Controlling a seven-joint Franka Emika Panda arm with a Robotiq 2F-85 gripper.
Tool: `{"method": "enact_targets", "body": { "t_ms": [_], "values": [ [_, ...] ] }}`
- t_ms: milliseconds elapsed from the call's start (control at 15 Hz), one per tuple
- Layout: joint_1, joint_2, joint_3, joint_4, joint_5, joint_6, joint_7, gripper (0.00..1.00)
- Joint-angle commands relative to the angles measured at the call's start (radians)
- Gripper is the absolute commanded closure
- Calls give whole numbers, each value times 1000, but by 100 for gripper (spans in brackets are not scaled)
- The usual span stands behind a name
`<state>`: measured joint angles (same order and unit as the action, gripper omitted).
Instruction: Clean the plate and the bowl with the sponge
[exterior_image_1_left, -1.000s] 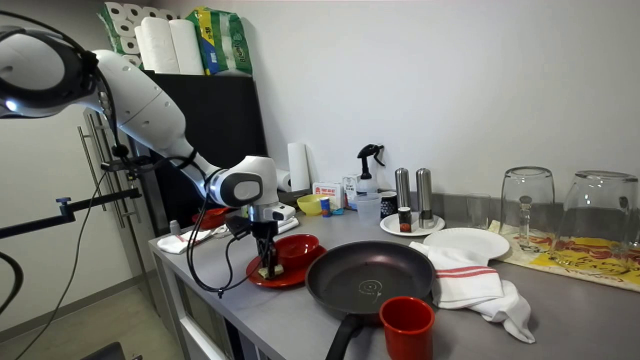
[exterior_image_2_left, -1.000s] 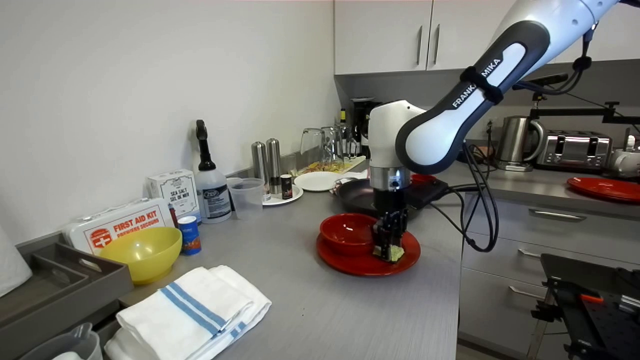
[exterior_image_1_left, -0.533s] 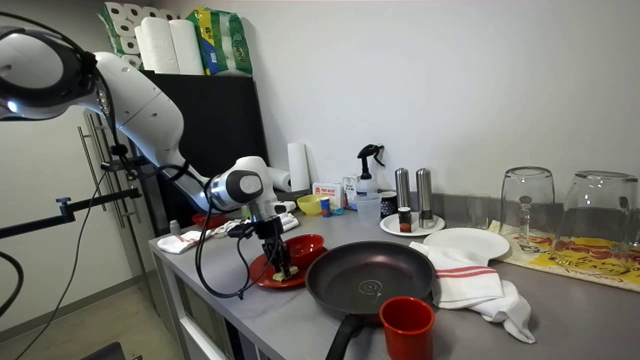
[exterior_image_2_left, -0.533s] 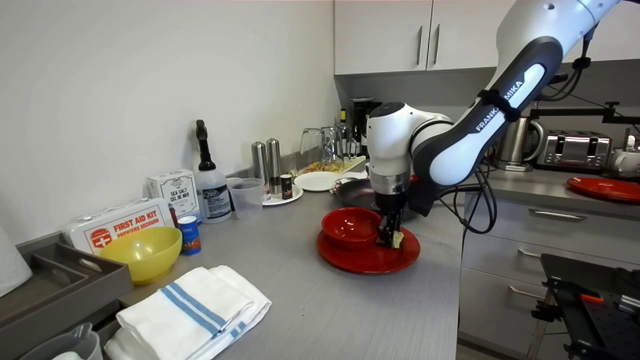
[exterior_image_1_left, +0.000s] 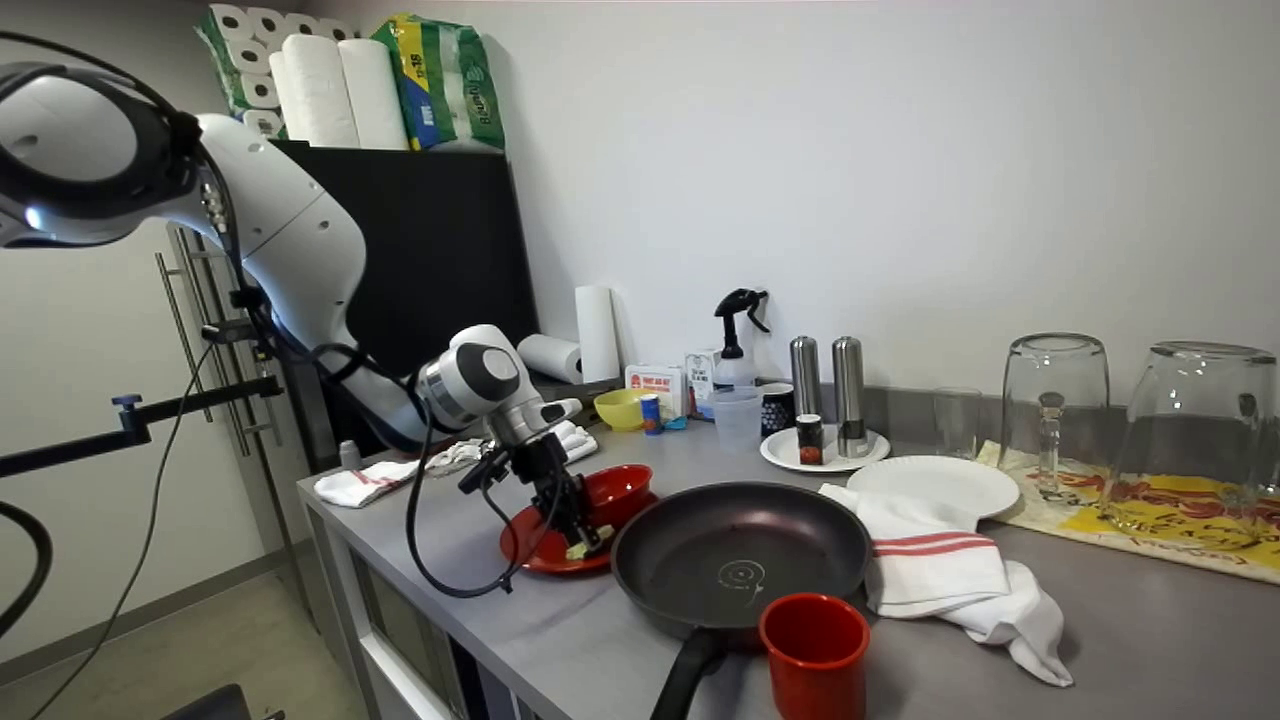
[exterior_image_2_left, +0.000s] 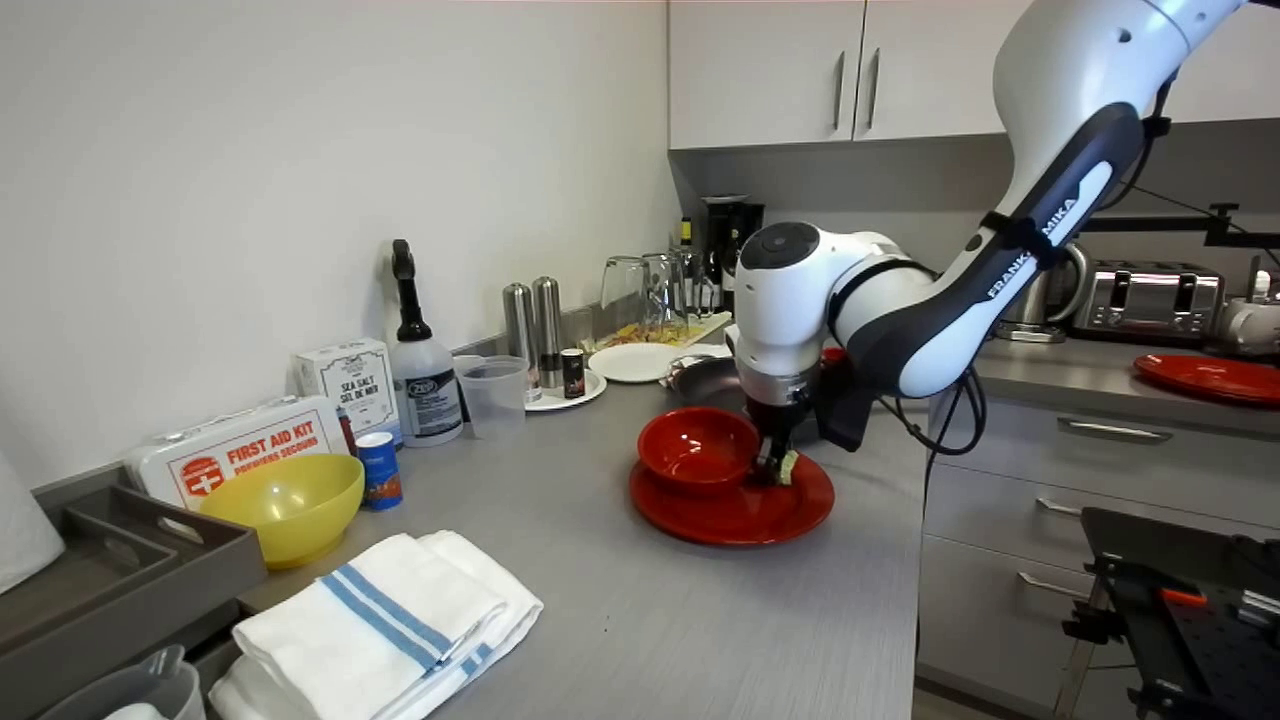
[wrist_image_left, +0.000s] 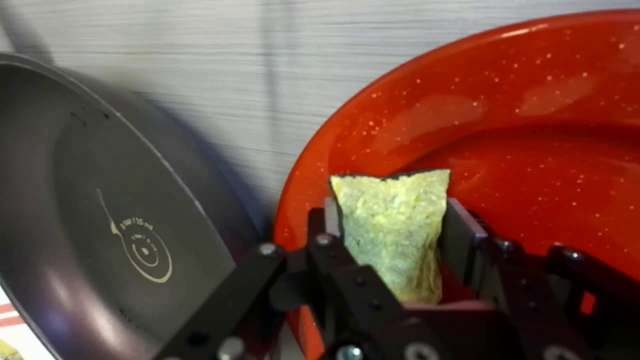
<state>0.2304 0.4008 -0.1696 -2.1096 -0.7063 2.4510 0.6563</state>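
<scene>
Free passage runs over the bare desk (exterior_image_2_left: 620, 610) between the plate (exterior_image_2_left: 745, 525) and the folded towel (exterior_image_2_left: 375, 610). The bowl (exterior_image_2_left: 695, 450) blocks one side of the end effector (wrist_image_left: 397, 220); in the wrist view the pan (wrist_image_left: 115, 185) crowds the plate's rim, the gap between them tapering to a sliver.

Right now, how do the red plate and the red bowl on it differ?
The red plate is wide and shallow; the red bowl is narrower and deeper. The red plate lies on the counter, while the red bowl rests on that plate. The sponge in the gripper is over the red plate but outside the red bowl. Both are glossy and red.
</scene>
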Motion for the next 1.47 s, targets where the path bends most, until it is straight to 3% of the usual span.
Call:
{"method": "enact_targets", "body": {
  "t_ms": [0,267,933,1400],
  "values": [
    [-17,19,17,7,-39,1,44,75],
    [-94,18,105,9,214,-10,-105,75],
    [-184,23,202,67,750,-125,-377,75],
    [-230,40,242,116,1002,-250,-486,75]
  ]
}}
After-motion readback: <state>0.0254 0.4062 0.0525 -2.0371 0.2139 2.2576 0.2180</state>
